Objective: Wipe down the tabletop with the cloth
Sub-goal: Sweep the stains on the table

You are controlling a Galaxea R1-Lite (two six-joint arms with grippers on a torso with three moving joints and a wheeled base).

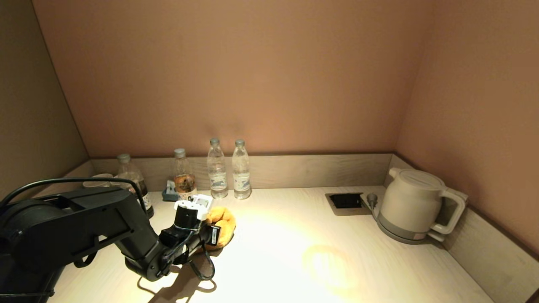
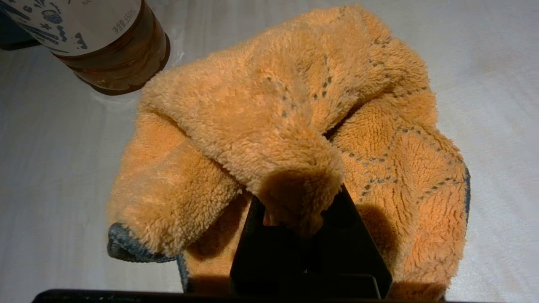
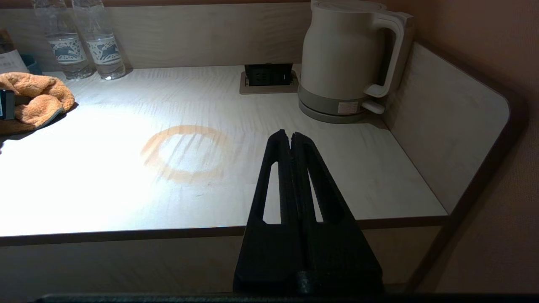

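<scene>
Orange cloth (image 2: 294, 126): bunched in a loose heap on the desk (image 1: 294, 252), toward the left rear, just in front of the brown-liquid bottle (image 2: 113, 46) and near the two clear water bottles (image 1: 229, 170). Ring-shaped stain (image 3: 185, 153) located near the desk centre, well apart from the cloth.

Left tool (image 2: 301, 210): clamped on a raised fold of the cloth, fabric pinched between the jaws and draped over both sides. Right tool (image 3: 291, 141): pressed together, holding nothing, parked off the front edge of the desk, facing the kettle (image 3: 349, 59).

Handling, as judged:
- Soft, thick pile; light; no stiffness. Collapses and folds under any push.
- Not fragile, not slippery; pile likely to drag on the wood surface.
- Stitched grey edging (image 2: 126, 248) firmer than the pile, but thin.

Grip advice:
- Pinch on a thick central fold, as at present, rather than on a corner or the edging; less trailing material, less chance of pull-out.
- Press down lightly while sweeping to keep the bulk flat against the desk.
- Keep clear of the brown-liquid bottle close beside the cloth; risk of toppling on a rearward sweep.
</scene>
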